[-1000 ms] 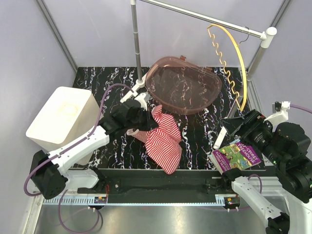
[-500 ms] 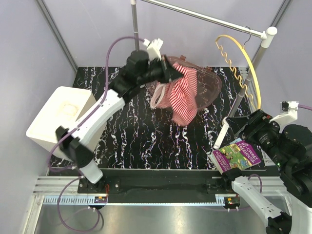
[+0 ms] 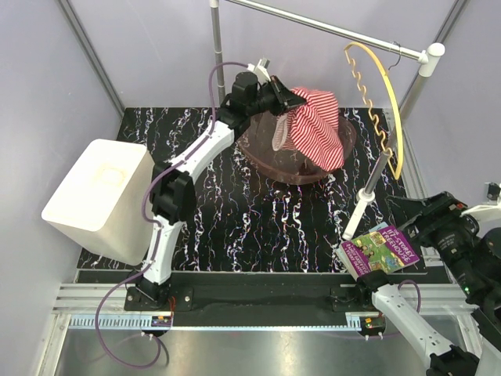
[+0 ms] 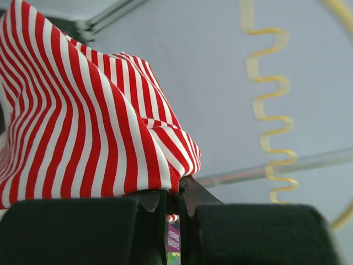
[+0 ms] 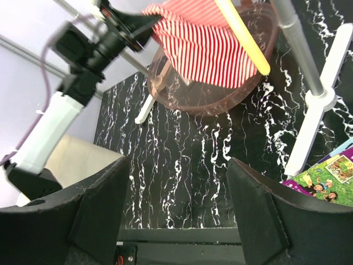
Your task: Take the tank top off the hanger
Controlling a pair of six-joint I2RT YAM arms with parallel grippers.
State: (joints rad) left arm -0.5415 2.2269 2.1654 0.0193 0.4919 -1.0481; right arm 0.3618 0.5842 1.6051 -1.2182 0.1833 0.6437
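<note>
**A:** When you scan from the left of the brown basket (image 3: pixel 270 160), what comes first?

**B:** A white bin (image 3: pixel 98 200), well to the left of the basket. After that the left arm reaches up, and the left gripper (image 3: pixel 293 100) hangs above the basket's rear left rim.

**A:** How do its jaws stand?

**B:** Almost closed, pinching a fold of the tank top (image 3: pixel 317 125). In the wrist view the striped cloth is caught right between the dark fingers (image 4: pixel 110 226) and bunches up above them.

**A:** And where is the tank top itself?

**B:** It is off the hanger and held in the air over the basket. Its lower part drapes down toward the bowl, but I cannot tell whether it touches the inside.

**A:** The hanger?

**B:** The yellow hanger (image 3: pixel 383 102) hangs bare from the grey rail (image 3: pixel 329 30), above and to the right of the basket. In the top view a gap shows between it and the cloth.

**A:** And furthest right?

**B:** A purple picture book (image 3: pixel 380 251) lies to the front right of the basket. The right gripper (image 5: pixel 177 165) sits well to the right of the basket, with its jaws spread wide and nothing between them.
</note>
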